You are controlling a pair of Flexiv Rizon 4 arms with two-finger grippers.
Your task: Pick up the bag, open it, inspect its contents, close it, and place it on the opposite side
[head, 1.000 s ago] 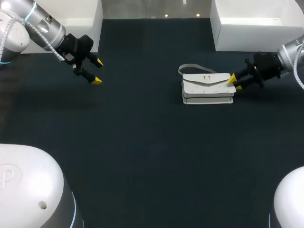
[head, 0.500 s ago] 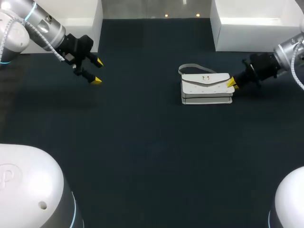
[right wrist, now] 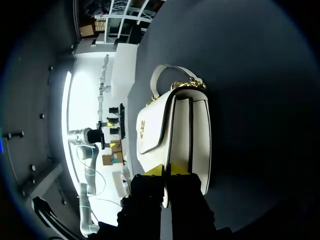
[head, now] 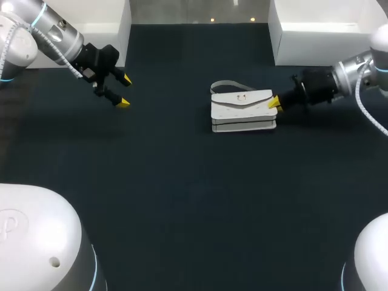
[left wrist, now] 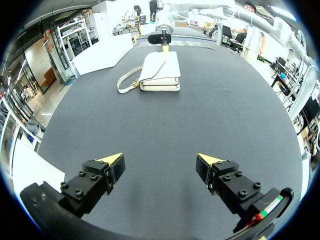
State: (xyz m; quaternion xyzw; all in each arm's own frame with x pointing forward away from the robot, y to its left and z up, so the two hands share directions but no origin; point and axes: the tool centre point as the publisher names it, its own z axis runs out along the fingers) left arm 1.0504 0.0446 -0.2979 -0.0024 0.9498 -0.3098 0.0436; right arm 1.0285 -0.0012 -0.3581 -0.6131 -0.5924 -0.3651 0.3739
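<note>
The white leather flap handbag with a short strap lies flat on the dark table. It lies directly ahead of the right gripper, whose yellow tips sit together against its near end, seemingly pinching the bag's edge. The left gripper stands wide apart and empty, with the handbag well ahead of it.

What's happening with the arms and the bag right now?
Right gripper shut, tips against bag end. Left gripper open, well apart. Nothing in the way.

You are seeing the bag lying on the table, the right gripper touching its right end, the left gripper hanging well to its left.
</note>
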